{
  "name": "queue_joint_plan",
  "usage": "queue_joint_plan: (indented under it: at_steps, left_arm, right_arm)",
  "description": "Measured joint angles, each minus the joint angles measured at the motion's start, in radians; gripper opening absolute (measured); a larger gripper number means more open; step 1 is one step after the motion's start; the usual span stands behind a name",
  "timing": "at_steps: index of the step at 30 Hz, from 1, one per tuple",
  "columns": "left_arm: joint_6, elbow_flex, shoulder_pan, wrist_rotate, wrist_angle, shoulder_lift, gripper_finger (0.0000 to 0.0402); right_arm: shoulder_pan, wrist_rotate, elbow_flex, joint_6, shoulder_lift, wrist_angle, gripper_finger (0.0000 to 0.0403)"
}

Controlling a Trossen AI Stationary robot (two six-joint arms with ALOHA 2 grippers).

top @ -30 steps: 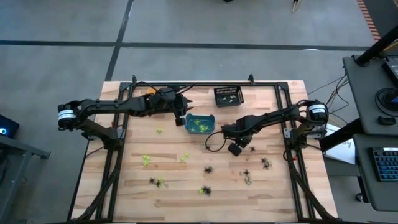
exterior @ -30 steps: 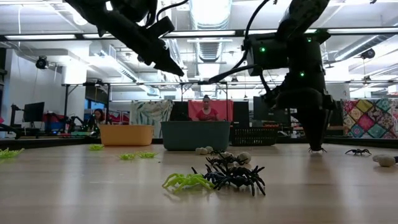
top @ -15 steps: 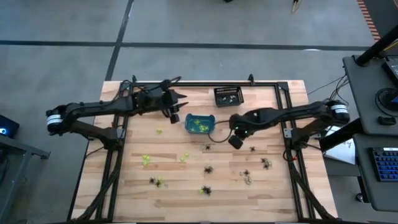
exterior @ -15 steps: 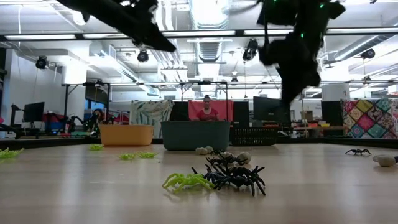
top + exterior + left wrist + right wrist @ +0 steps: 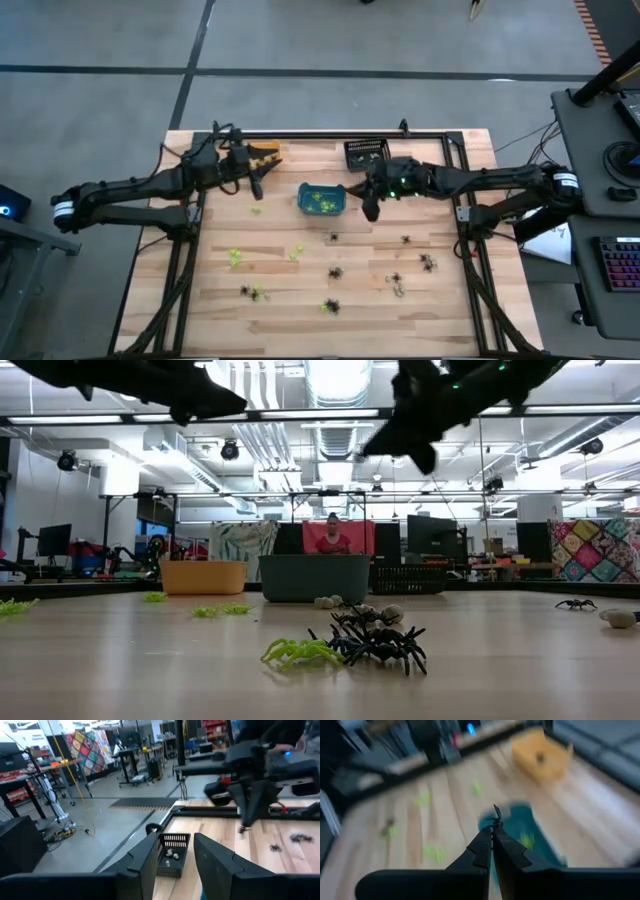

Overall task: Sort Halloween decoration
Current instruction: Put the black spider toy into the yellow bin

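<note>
Spiders lie scattered over the near half of the bench. Right claw, pinched on a small black spider, hangs just right of the teal bin; black bin close behind. Left claw partly open, empty, left of teal bin.

A big robot lab or workshop is seen. A wood table with a black frame is set on a grey concrete floor. Two robot arms are fixed to the table. Past it, a wide open room is seen, with long lights and pipes on the ceiling. More desks with screens are seen, and loose cables on the floor. A person is seated at a desk behind the table
</note>
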Motion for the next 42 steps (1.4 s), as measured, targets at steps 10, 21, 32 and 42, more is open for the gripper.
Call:
queue_joint_plan:
  at_steps: [10, 21, 32, 42]
  left_arm:
    - [0.002, -0.052, 0.0, -0.001, 0.024, -0.134, 0.0111]
    - [0.032, -0.057, 0.0, -0.084, -0.009, -0.213, 0.0111]
    - [0.005, -0.058, 0.0, -0.1, -0.075, -0.252, 0.0111]
    - [-0.013, -0.059, 0.0, -0.101, -0.081, -0.248, 0.0111]
  right_arm:
    - [-0.151, -0.208, 0.124, -0.066, 0.304, 0.498, 0.0008]
    - [-0.239, -0.25, 0.579, -0.142, 0.726, 0.472, 0.0008]
    - [-0.273, -0.248, 0.976, -0.134, 1.037, 0.261, 0.0009]
    - [-0.273, -0.249, 1.154, -0.167, 1.133, 0.057, 0.0039]
